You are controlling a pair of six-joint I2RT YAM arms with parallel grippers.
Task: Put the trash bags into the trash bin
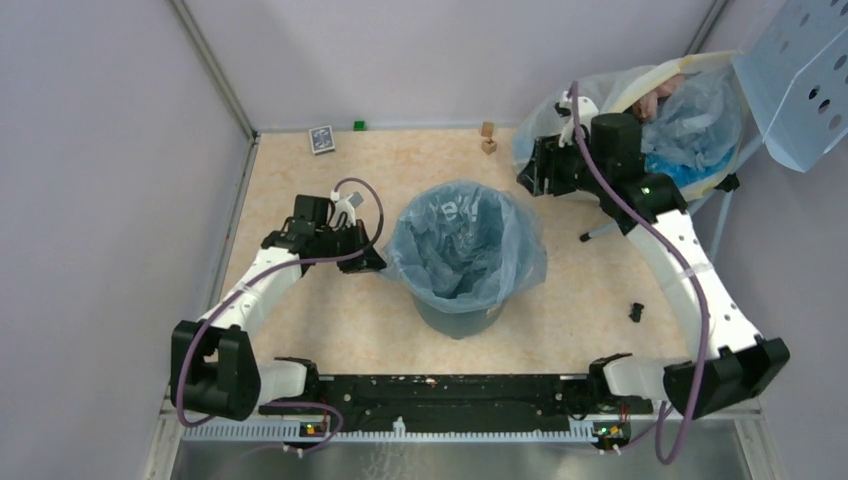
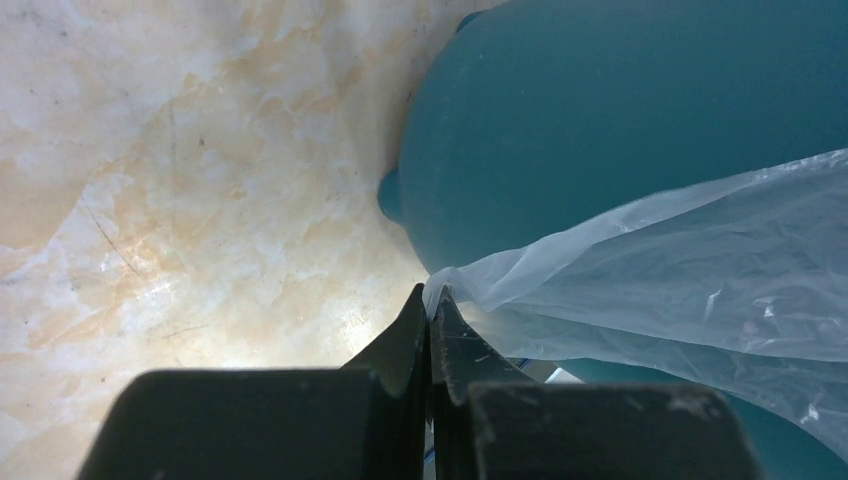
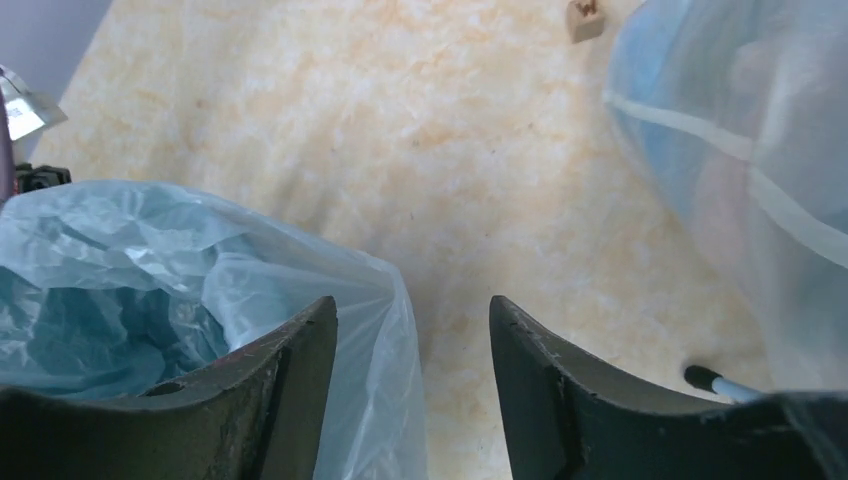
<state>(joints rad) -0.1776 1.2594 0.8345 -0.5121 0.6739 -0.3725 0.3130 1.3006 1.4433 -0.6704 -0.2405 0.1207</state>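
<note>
The dark-teal trash bin (image 1: 462, 322) stands at the table's middle. The pale-blue trash bag (image 1: 465, 240) lines it, its rim folded out over the bin's edge. My left gripper (image 1: 372, 262) is at the bin's left side, shut on a pinch of the bag's edge (image 2: 436, 288); the bin wall (image 2: 620, 120) fills the right part of the left wrist view behind it. My right gripper (image 1: 528, 172) is open and empty, raised behind and right of the bin. In the right wrist view the bag (image 3: 150, 280) lies below its left finger (image 3: 290, 370).
The big yellowish sack (image 1: 690, 120) stuffed with bags sits at the back right, also in the right wrist view (image 3: 740, 170). Two small wooden blocks (image 1: 488, 137), a card box (image 1: 321, 139) and a green cube (image 1: 359, 125) lie along the back. A small black part (image 1: 636, 311) lies right.
</note>
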